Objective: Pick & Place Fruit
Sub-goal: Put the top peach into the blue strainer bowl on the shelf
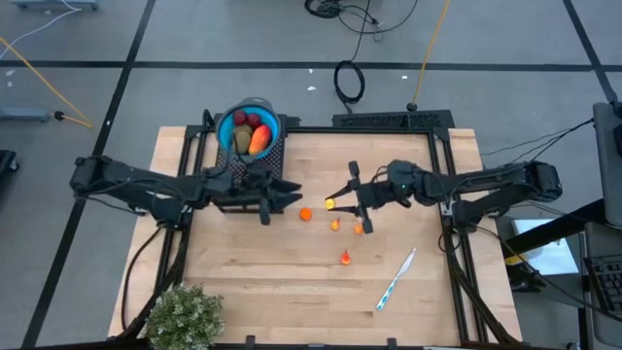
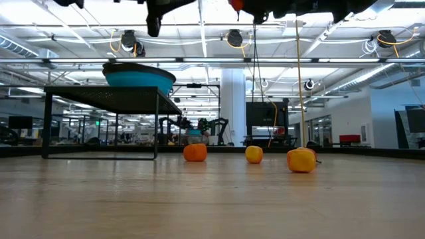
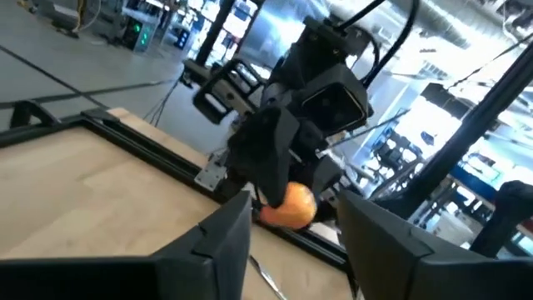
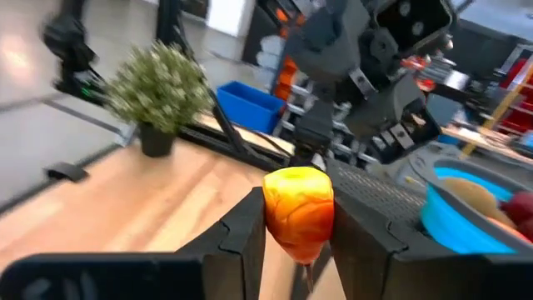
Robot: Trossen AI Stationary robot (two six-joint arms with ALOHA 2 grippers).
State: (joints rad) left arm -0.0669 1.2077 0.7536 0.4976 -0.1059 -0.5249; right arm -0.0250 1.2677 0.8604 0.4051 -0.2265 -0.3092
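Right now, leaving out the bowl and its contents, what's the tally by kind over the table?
Orange fruit pieces loose on the table: 4
Orange fruit piece in the right gripper: 1
Knife: 1
Potted plant: 1
Total: 7

Left arm: reaching in from the left, raised high and stretched toward the middle.
Left gripper [image 1: 275, 201]: hovering with jaws standing apart, nothing between them.
Right arm: reaching in from the right, elbow bent.
Right gripper [image 1: 345, 199]: jaws pressing on a small orange fruit [image 4: 298, 208], facing the left gripper.
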